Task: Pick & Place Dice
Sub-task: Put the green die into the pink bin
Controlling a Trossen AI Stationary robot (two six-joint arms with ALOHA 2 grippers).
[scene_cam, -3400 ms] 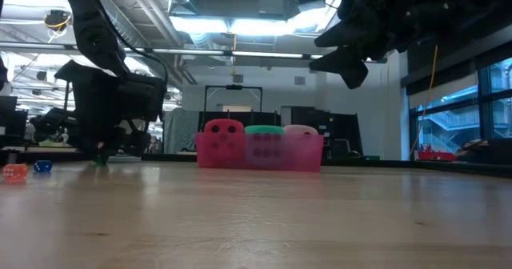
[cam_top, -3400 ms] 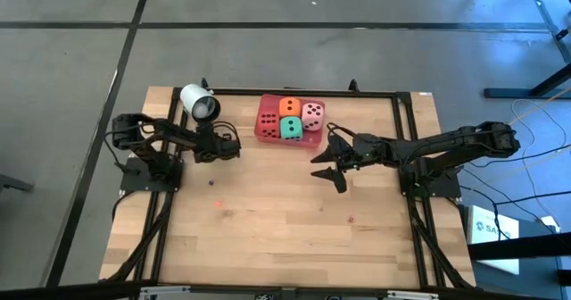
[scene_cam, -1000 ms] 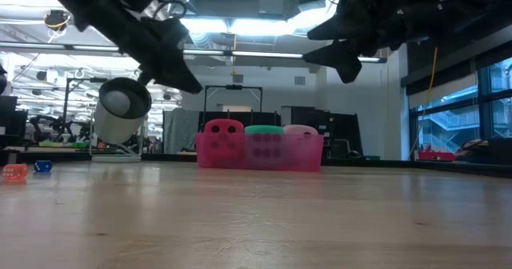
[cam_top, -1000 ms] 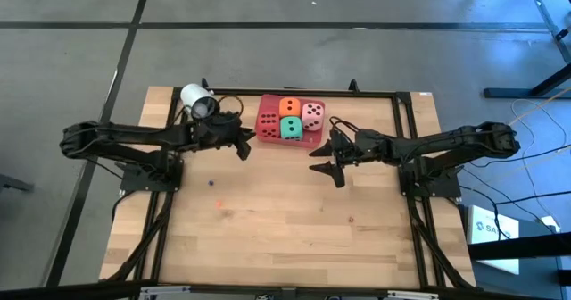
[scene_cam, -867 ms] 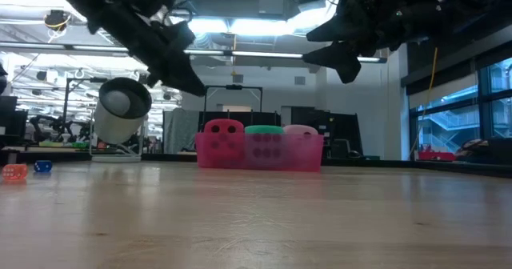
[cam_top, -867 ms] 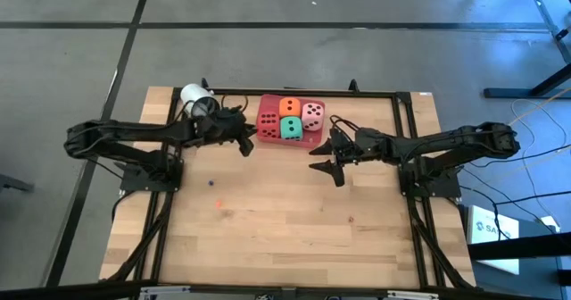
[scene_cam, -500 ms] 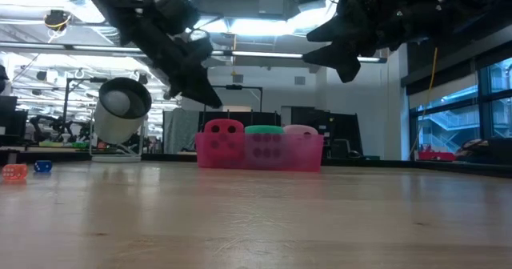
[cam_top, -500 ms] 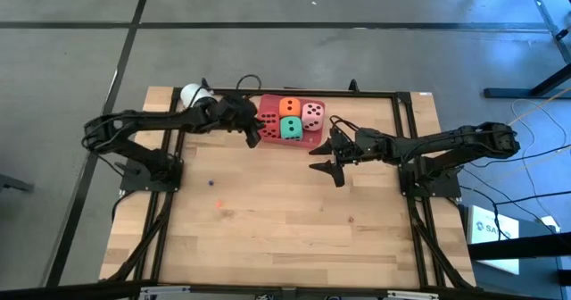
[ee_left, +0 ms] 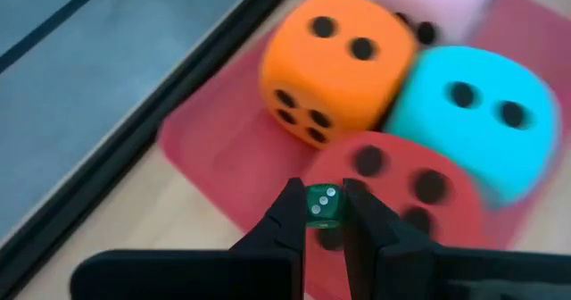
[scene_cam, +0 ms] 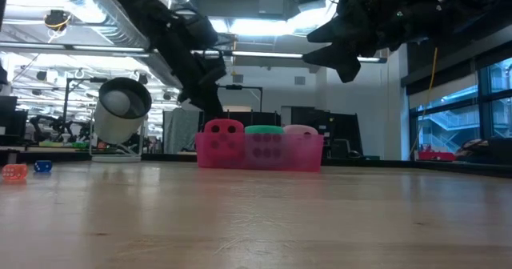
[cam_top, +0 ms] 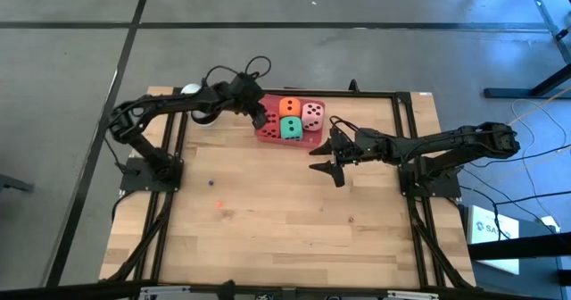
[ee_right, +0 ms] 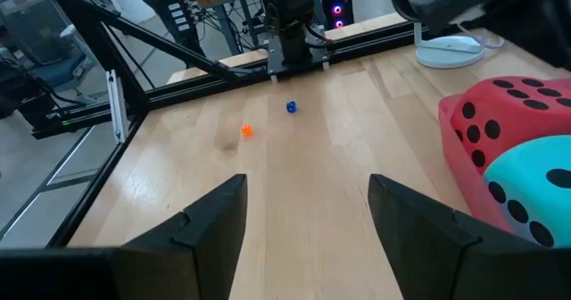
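Plywood table point(cam_top: 285, 237) fills the high view, a dark arm mounted at each side. Next in size, the pink tray point(cam_top: 266, 132) sits near the far edge, packed with four big soft dice: red point(ee_left: 401, 188), orange point(ee_left: 335, 63), green point(ee_left: 486, 112) and light pink point(cam_top: 312, 113). A white cylindrical device point(scene_cam: 122, 105) stands near the tray on the left arm's side.

Left gripper point(ee_left: 322, 212) hangs over the tray's red-die corner, its fingers point(ee_left: 287, 212) pinched nearly together on a tiny green die point(ee_left: 322, 205), held directly above the red die. Right gripper point(ee_right: 303, 202) hovers off the table just beside the tray's near corner, fingers spread partway and holding nothing.

Smallest of all, tiny orange point(ee_right: 247, 130) and blue point(ee_right: 291, 107) dice lie loose on the bare wood, well apart from the tray; a third speck lies toward the right arm, too small to make out.

Judging from this, the risk lies in the release. The tray has little free floor, so a tiny die let go from here would likely land on a rounded soft face and could bounce or roll over the low wall onto the table. Coming lower to prevent that could press the fingertips into the red die and shove the tray. The pinch covers only a small part of the die, so a jolt might slip it early.
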